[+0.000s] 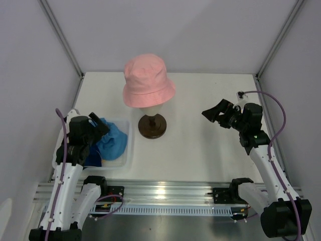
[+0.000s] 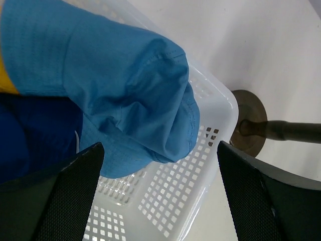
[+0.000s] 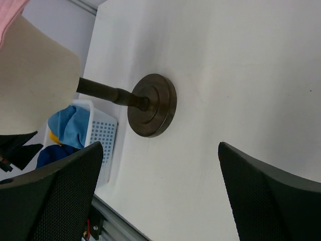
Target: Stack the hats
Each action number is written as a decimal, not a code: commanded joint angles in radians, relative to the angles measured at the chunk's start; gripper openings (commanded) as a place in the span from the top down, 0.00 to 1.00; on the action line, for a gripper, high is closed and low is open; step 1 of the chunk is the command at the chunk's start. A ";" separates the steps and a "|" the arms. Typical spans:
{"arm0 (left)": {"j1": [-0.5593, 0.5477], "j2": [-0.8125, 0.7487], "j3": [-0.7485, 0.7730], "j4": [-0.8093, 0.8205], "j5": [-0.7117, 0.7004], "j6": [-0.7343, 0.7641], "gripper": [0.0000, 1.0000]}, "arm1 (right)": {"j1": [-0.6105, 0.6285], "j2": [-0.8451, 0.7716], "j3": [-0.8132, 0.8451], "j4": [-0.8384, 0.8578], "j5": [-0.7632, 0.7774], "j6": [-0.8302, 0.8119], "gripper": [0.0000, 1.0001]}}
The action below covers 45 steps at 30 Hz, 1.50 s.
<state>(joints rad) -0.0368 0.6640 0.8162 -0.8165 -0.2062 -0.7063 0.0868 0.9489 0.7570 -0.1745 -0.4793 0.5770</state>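
Pink hat [image 1: 148, 80] on beige head form [image 3: 35, 80] at table [image 1: 210, 150] centre, left claw [image 2: 160, 201] spread wide and empty over perforated tray [image 2: 220, 95] holding light blue hat [image 2: 115, 85], navy hat [image 2: 35, 135], yellow hat [image 2: 5, 80] edge showing in wrist views alone, right claw [image 3: 160, 191] released near brown base [image 3: 153, 105]

We look down on the whole table [image 1: 210, 100] from high above and behind the arms. The dark round base [image 1: 152, 126] stands near the middle of this far view. The left wrist camera hangs very near over the perforated tray [image 2: 220, 95], left of the base, and faces toward it. The right wrist camera looks from the right of the base, low and tilted, less near. All three share the base, the tray and the light blue hat [image 2: 125, 85]. In the right wrist view these two lie beyond the base, small and, we think, partly cut.
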 commanded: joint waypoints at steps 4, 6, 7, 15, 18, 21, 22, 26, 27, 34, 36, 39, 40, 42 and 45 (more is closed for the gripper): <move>0.003 0.074 -0.066 0.120 0.061 -0.082 0.04 | 0.007 -0.035 0.011 0.030 0.004 -0.031 0.01; 0.003 0.078 -0.103 0.138 0.059 -0.107 0.09 | 0.004 -0.033 0.030 0.010 0.004 -0.034 0.01; 0.003 0.074 -0.120 0.152 0.065 -0.110 0.13 | 0.004 -0.035 0.034 0.004 0.005 -0.035 0.01; 0.003 0.077 -0.215 0.276 0.110 -0.142 0.44 | 0.033 -0.039 0.035 0.052 -0.033 -0.039 0.00; 0.003 0.091 -0.230 0.293 0.117 -0.145 0.48 | 0.069 -0.030 0.016 0.056 -0.025 -0.049 0.01; 0.003 0.088 -0.241 0.313 0.122 -0.134 0.57 | 0.099 -0.029 -0.001 0.084 -0.021 -0.055 0.00; 0.005 0.085 -0.239 0.316 0.125 -0.134 0.60 | 0.117 -0.029 -0.007 0.093 -0.019 -0.057 0.00; 0.008 0.048 -0.224 0.320 0.157 -0.124 0.99 | 0.131 -0.033 -0.064 0.162 -0.059 -0.060 0.01; 0.009 0.017 -0.219 0.320 0.166 -0.118 0.99 | 0.133 -0.035 -0.067 0.161 -0.061 -0.065 0.01; 0.009 -0.107 -0.010 0.179 0.191 -0.024 0.99 | 0.146 -0.071 -0.036 0.196 -0.107 -0.091 0.01; 0.009 -0.113 0.065 0.111 0.199 0.024 0.99 | 0.185 -0.091 -0.038 0.211 -0.102 -0.121 0.01; 0.009 -0.107 0.179 0.033 0.269 0.109 0.99 | 0.244 -0.130 -0.032 0.202 -0.065 -0.155 0.01; 0.009 -0.107 0.216 0.005 0.271 0.125 0.99 | 0.261 -0.136 -0.015 0.192 -0.062 -0.155 0.01; 0.009 -0.118 0.247 -0.045 0.239 0.140 0.99 | 0.300 -0.150 0.011 0.178 -0.076 -0.173 0.01; 0.009 -0.156 0.273 -0.070 0.238 0.116 0.99 | 0.338 -0.171 0.057 0.130 -0.091 -0.195 0.00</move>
<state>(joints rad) -0.0357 0.5308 1.0538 -0.7944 0.0086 -0.6281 0.3901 0.8089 0.7368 -0.0441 -0.5556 0.4374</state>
